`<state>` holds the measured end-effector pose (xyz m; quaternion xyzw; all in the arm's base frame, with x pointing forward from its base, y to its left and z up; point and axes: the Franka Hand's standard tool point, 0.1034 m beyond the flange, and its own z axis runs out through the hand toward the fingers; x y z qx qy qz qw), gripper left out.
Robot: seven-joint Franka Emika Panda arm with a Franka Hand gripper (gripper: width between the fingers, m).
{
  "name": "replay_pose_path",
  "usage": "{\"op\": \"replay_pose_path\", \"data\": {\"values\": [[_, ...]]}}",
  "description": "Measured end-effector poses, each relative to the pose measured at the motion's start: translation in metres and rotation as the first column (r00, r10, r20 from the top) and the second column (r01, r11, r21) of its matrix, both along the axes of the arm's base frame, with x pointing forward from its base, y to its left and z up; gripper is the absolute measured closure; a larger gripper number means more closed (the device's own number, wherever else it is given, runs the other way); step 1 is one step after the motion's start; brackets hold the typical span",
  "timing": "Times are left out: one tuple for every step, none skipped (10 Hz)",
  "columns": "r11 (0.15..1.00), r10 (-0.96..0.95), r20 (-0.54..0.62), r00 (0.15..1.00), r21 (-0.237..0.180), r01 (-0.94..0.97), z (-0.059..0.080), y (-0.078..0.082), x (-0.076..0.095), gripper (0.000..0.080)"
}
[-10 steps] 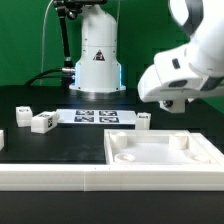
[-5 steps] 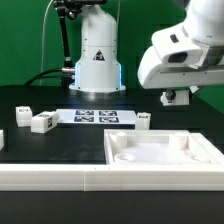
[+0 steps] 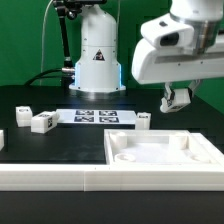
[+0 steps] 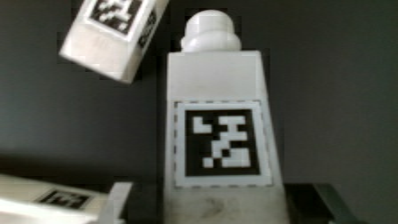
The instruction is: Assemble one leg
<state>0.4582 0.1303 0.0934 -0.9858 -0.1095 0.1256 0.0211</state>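
**A:** Where is the leg just now?

**B:** The leg [image 4: 217, 120] is up in the tool [image 3: 177, 100], well clear of the bench [image 3: 60, 142]. As far as I can judge, the tool is clenched on it. In the wrist view it fills the middle, with its tagged face toward the camera.

**A:** And its long axis?

**B:** It runs straight out from the tool, with the rounded peg [image 4: 210, 30] at the far end and the other end back by the fingers. In the exterior view the tool hangs tilted. The leg is too small there to read its angle.

**A:** What must it meet?

**B:** The tabletop piece [image 3: 150, 176], I'd say. It lies on the bench below the tool and nearer the exterior camera. The tool hangs about over its far edge, toward the exterior view's right. The next move likely turns on getting the peg over a corner socket with the axis squared to it.

**A:** Anything close by?

**B:** Another leg [image 4: 116, 38] lies on the bench apart from the peg end. A spare leg [image 3: 42, 122] sits beside the marker board [image 3: 92, 116].
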Motion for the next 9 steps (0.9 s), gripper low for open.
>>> {"op": "replay_pose_path", "data": {"values": [[1.0, -0.007, 0.045, 0.999, 0.007, 0.006, 0.01, -0.004, 0.01, 0.0508], [1.0, -0.013, 0.072, 0.997, 0.011, 0.012, 0.018, -0.006, 0.016, 0.0508], [1.0, -0.018, 0.14, 0.99, 0.023, 0.015, 0.022, -0.005, 0.023, 0.0508], [0.999, -0.022, 0.194, 0.981, 0.032, 0.016, 0.021, -0.005, 0.024, 0.0508], [0.999, -0.03, 0.279, 0.96, 0.049, 0.017, 0.02, -0.005, 0.028, 0.0508], [0.998, -0.038, 0.346, 0.937, 0.062, 0.017, 0.019, -0.006, 0.028, 0.0508], [0.997, -0.043, 0.389, 0.92, 0.071, 0.017, 0.017, -0.006, 0.028, 0.0508], [0.996, -0.051, 0.476, 0.878, 0.09, 0.009, 0.02, -0.007, 0.033, 0.0508], [0.995, -0.041, 0.544, 0.838, 0.096, -0.014, 0.021, -0.011, 0.037, 0.0508]]}}
